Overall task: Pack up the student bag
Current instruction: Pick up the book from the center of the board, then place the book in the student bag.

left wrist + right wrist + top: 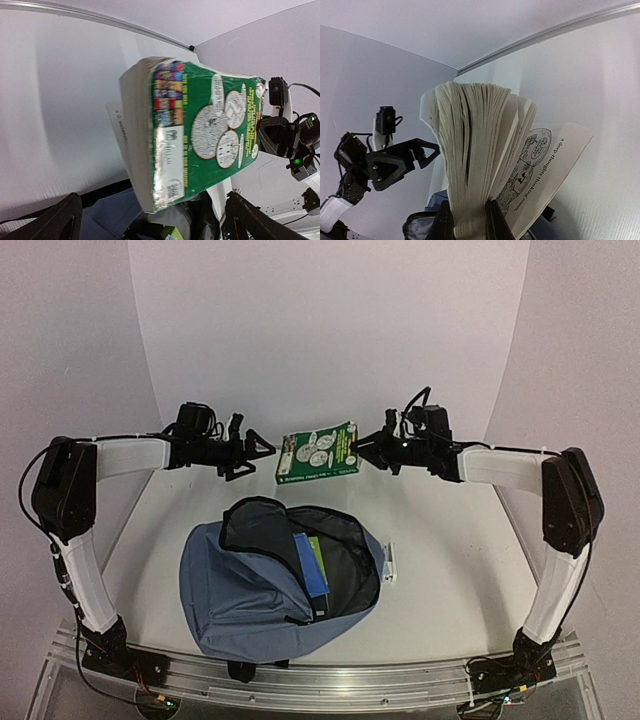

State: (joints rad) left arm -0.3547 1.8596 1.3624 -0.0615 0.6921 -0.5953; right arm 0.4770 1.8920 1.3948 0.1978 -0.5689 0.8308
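The student bag (pixel 240 605), a slate-blue backpack, lies open on the table with its black lining showing. A blue notebook (pixel 312 565) and a green item (pixel 320 550) stick out of its mouth. Above and behind it hangs a thick green-covered book (pixel 318 453). My right gripper (pixel 366 452) is shut on the book's page edge (pixel 475 160), with its fingers (pixel 445 222) pinching the paper block and loose pages fanning to the right. My left gripper (pixel 258 454) stands open just left of the book, clear of it. In the left wrist view the book's cover (pixel 200 130) fills the middle between the spread fingers (pixel 55 220).
A small white card (pixel 390 562) lies on the table right of the bag. White walls curve around the back and both sides. The arm bases sit on the metal rail (pixel 330 680) at the near edge.
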